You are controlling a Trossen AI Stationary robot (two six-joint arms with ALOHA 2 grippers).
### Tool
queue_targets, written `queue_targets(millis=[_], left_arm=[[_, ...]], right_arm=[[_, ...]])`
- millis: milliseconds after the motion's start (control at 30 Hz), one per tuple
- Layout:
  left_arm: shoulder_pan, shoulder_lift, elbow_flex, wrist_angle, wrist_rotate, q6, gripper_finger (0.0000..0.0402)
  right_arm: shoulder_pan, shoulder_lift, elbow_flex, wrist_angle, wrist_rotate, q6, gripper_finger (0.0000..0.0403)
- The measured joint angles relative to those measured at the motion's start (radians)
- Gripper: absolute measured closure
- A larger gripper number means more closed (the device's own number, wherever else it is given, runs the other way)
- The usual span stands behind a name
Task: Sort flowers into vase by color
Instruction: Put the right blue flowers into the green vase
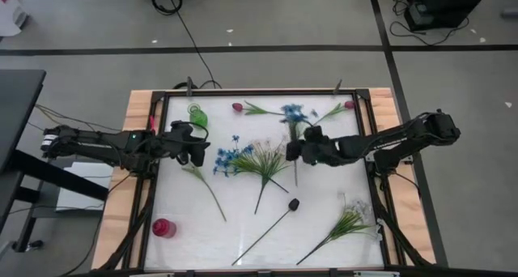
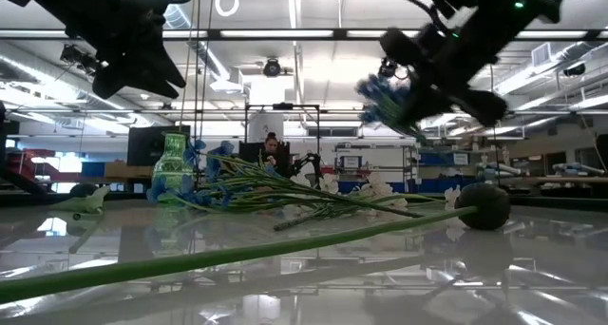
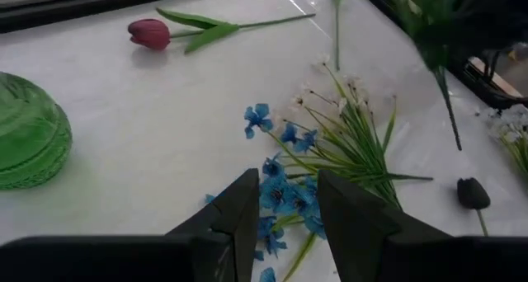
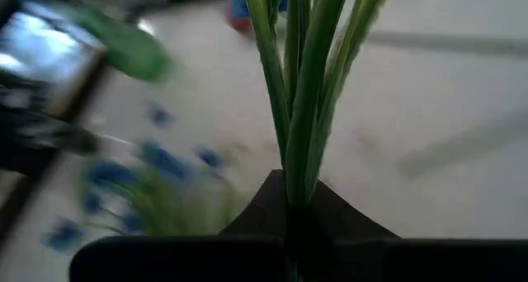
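Observation:
My right gripper (image 1: 295, 151) is over the table's middle, shut on a blue-flowered sprig (image 1: 292, 113). In the low view the sprig's blue head (image 2: 385, 95) hangs in the air beside that gripper (image 2: 432, 73). My left gripper (image 1: 197, 145) hovers open above the table, and its wrist view shows it (image 3: 285, 209) over a second blue sprig (image 3: 285, 191) lying flat beside a white sprig (image 1: 263, 159). A green glass vase (image 1: 197, 113) stands near the far left. A red vase (image 1: 163, 227) stands near the left corner. Two pink tulips (image 1: 237, 107) (image 1: 349, 104) and a blackish bud (image 1: 293, 204) lie on the table. My right gripper pinches the blue sprig's bundle of green stems (image 4: 299, 179) between its two fingers, part-way along the stem. The fingers come slanting down from the table's right and lie across the stem. The sprig is lifted clear, with its blue head toward the far edge and its stem end (image 1: 295, 181) toward the near edge.
Another white sprig (image 1: 350, 221) lies near the right corner, and a leafy stem (image 1: 206, 189) lies left of centre. The blackish bud's long stem (image 2: 237, 254) crosses the near part of the table. A dark frame (image 1: 259, 91) borders the white top. A person sits far behind (image 2: 273, 149).

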Motion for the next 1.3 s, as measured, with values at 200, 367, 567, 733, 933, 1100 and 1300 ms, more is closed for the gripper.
queue_targets(millis=[200,367,567,733,933,1100,1300], left_arm=[[0.004,0.0,0.0,-0.028,0.001,-0.105,0.0272],[0.004,-0.001,0.0,-0.026,0.0,-0.118,0.0272],[0.01,-0.01,0.0,-0.008,-0.014,-0.096,0.0272],[0.043,-0.023,0.016,-0.016,-0.027,-0.037,0.0271],[0.066,-0.032,0.11,-0.027,-0.055,0.136,0.0271],[0.066,-0.034,0.212,-0.028,-0.082,0.336,0.0271],[0.066,-0.034,0.286,0.03,-0.085,0.506,0.0271]], right_arm=[[-0.093,0.007,0.001,0.451,-0.089,-0.402,0.0386],[-0.173,0.008,0.002,0.706,-0.277,-0.672,0.0386],[-0.253,0.049,0.047,0.799,-0.525,-0.787,0.0387],[-0.272,0.194,0.229,0.792,-0.694,-0.91,0.0373],[-0.298,0.372,0.473,0.785,-0.815,-1.0,0.038],[-0.32,0.484,0.64,0.791,-0.937,-1.015,0.0378],[-0.346,0.6,0.817,0.787,-1.05,-0.998,0.0378]])
